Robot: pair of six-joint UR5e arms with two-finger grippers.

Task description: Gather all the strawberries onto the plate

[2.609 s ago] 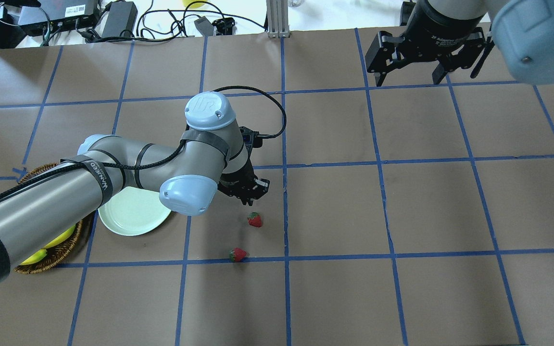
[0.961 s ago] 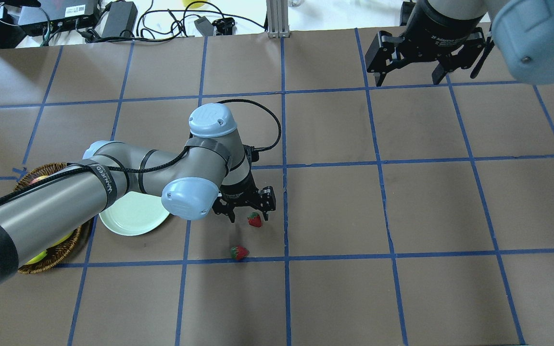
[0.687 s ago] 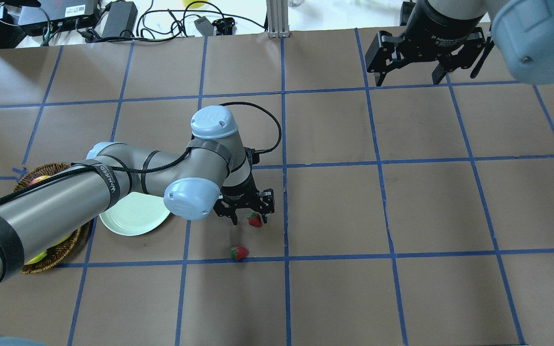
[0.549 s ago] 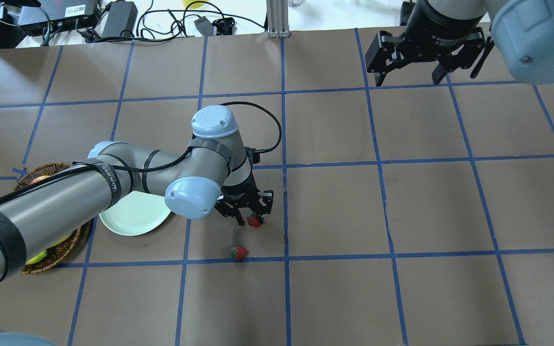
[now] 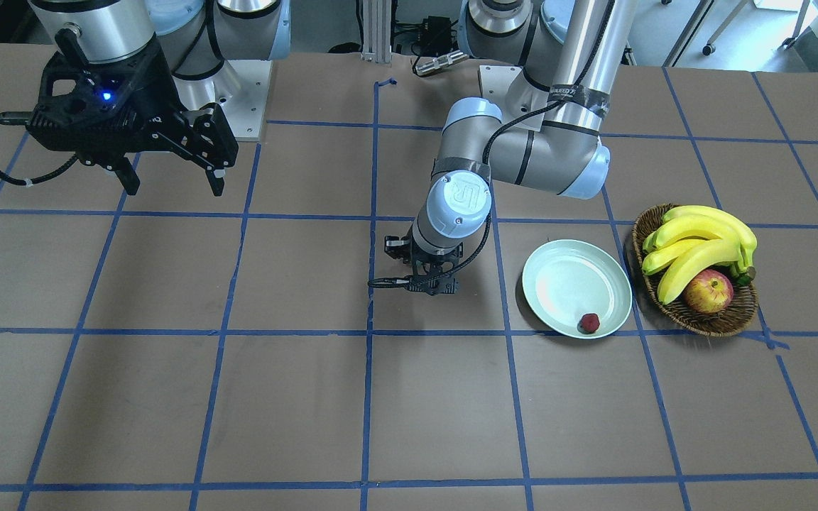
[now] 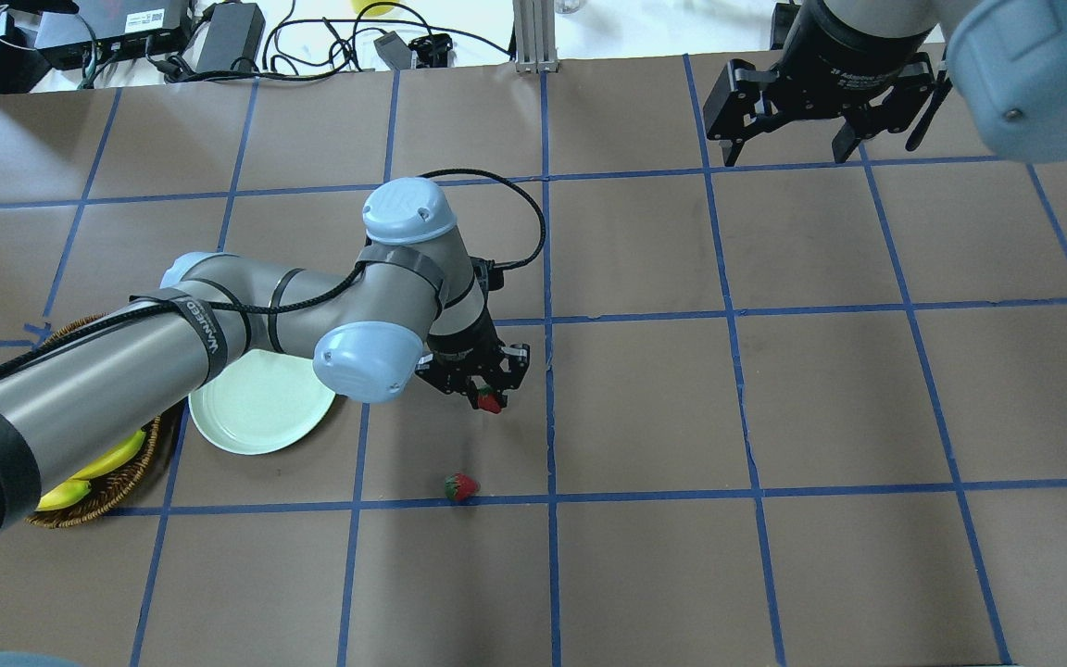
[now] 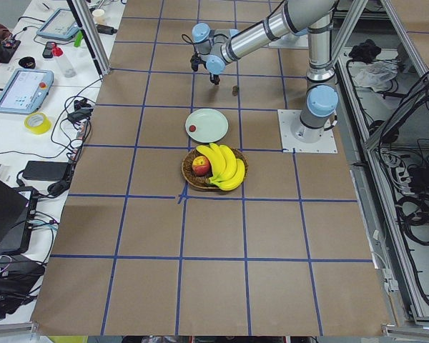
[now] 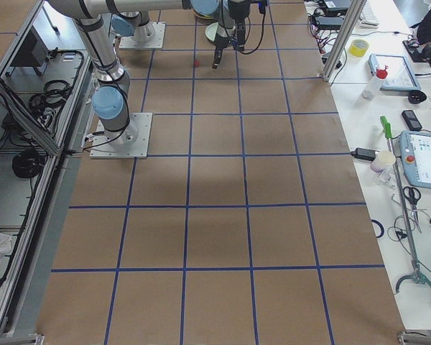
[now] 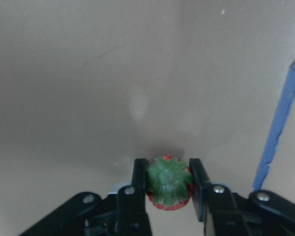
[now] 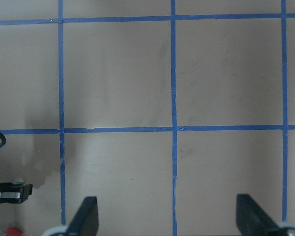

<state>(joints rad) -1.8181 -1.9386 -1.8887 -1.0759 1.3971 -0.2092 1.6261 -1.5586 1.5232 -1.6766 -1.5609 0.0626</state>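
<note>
My left gripper [image 6: 487,396] is shut on a strawberry [image 6: 490,404], holding it just above the brown table. In the left wrist view the strawberry [image 9: 169,184] sits green cap up between the two black fingers [image 9: 139,177]. A second strawberry [image 6: 460,486] lies on the table nearer the robot, by a blue tape line. A third strawberry [image 5: 589,323] rests inside the pale mint plate [image 5: 569,277]. From overhead my left forearm covers part of the plate [image 6: 256,421]. My right gripper [image 6: 788,156] hangs open and empty over the far right of the table.
A brown wicker basket [image 5: 718,323] with bananas [image 5: 696,245] and an apple [image 5: 707,291] stands right beside the plate. Cables and power bricks [image 6: 228,37] lie past the table's far edge. Blue tape lines grid the table.
The left gripper came down around the strawberry, shut on it, and has now drawn it up and slightly away from where it lay. The right arm has not moved.
</note>
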